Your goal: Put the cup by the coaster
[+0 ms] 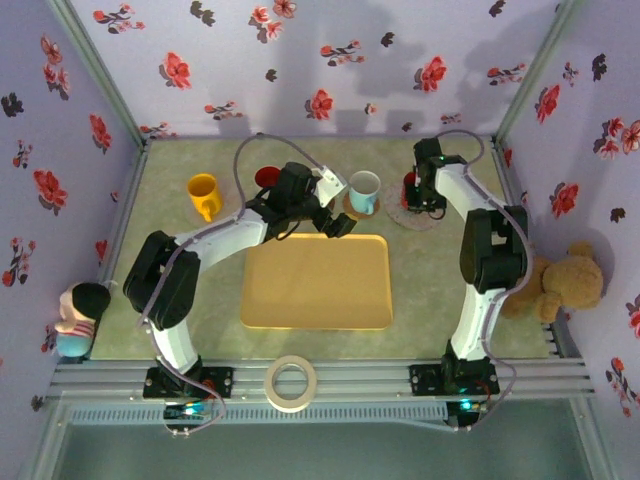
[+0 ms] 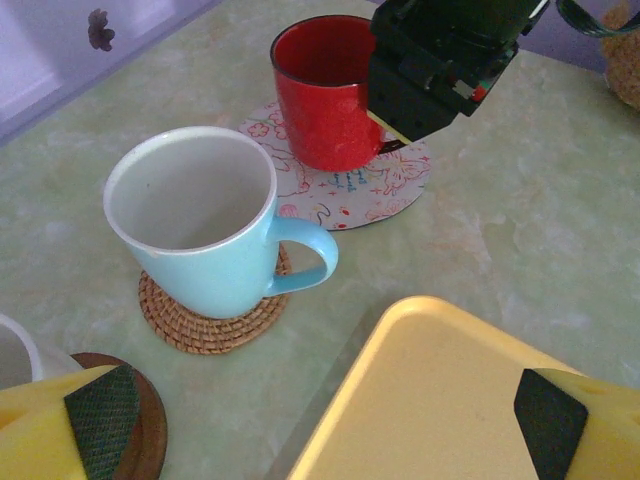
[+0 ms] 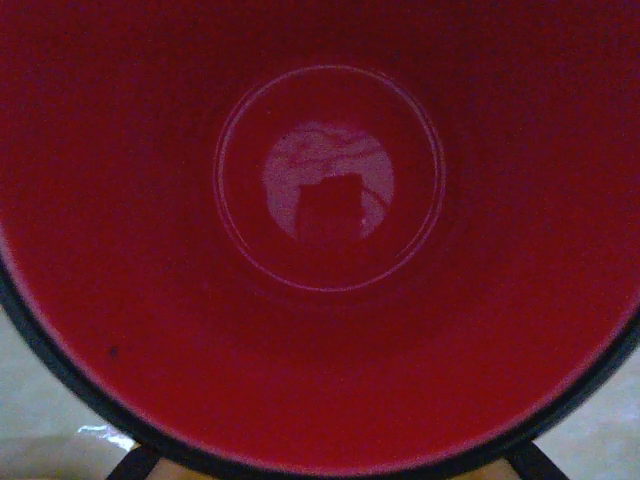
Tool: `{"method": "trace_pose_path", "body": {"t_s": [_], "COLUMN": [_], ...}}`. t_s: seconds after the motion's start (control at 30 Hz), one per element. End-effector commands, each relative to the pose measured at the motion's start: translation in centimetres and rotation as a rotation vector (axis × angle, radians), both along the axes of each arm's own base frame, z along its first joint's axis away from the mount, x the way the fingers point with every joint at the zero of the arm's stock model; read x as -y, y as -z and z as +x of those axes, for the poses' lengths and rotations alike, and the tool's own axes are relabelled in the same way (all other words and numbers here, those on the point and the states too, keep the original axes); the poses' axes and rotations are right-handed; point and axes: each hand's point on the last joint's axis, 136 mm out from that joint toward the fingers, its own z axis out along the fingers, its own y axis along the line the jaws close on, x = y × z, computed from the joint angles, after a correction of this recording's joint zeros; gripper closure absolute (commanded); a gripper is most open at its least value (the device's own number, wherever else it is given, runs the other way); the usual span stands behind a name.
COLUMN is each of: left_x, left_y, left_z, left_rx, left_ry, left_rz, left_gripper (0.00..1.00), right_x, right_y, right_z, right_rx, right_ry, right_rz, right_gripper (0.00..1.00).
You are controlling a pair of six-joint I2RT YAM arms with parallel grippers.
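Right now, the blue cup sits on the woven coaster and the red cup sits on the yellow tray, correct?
No. The red cup stands on the floral coaster, not the yellow tray, as the left wrist view shows. The blue cup does sit on the woven coaster.

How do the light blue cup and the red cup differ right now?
Colour: the light blue cup is white inside; the red cup is red inside too.
Base: the light blue cup stands on a small woven coaster, the red cup on a wider floral mat.
Contact: the right hand is against the red cup's side; the light blue cup stands free.
Shared: both are upright and empty.
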Motion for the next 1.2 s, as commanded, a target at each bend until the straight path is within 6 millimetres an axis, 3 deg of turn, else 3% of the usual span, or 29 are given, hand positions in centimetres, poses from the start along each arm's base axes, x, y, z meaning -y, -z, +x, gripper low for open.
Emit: {"method": "trace_pose_path", "body": {"t_s": [0.0, 0.3, 0.43, 0.67, 0.97, 1.17], "left_x": [0.3, 0.3, 0.3, 0.3, -0.1, -0.4], "left_y": [-0.9, -0.9, -0.9, -1.1, -1.7, -3.3], "left_z": [0.5, 0.5, 0.4, 0.5, -0.2, -0.4], "left_rx": [0.015, 0.012, 0.013, 0.017, 0.026, 0.052], "left_ry": [0.011, 0.01, 0.011, 0.012, 0.007, -0.003], "left_rz": [-0.018, -0.019, -0.018, -0.019, -0.029, -0.06], "left_gripper": [0.0, 0.0, 0.0, 0.0, 0.0, 0.0], "right_x": [0.6, 0.5, 0.4, 0.5, 0.4, 0.4], "right_y": [-1.1, 0.0, 0.0, -0.5, -1.6, -3.4], "right_z": [2.3, 2.1, 1.9, 1.4, 0.9, 0.3], "right_rx": [0.078, 0.049, 0.05, 0.054, 0.082, 0.123], "right_ry": [0.002, 0.008, 0.012, 0.017, 0.019, 0.032], "right_rz": [-0.027, -0.023, -0.016, -0.017, -0.005, -0.007], "right_gripper": [1.0, 1.0, 0.86, 0.74, 0.48, 0.24]}}
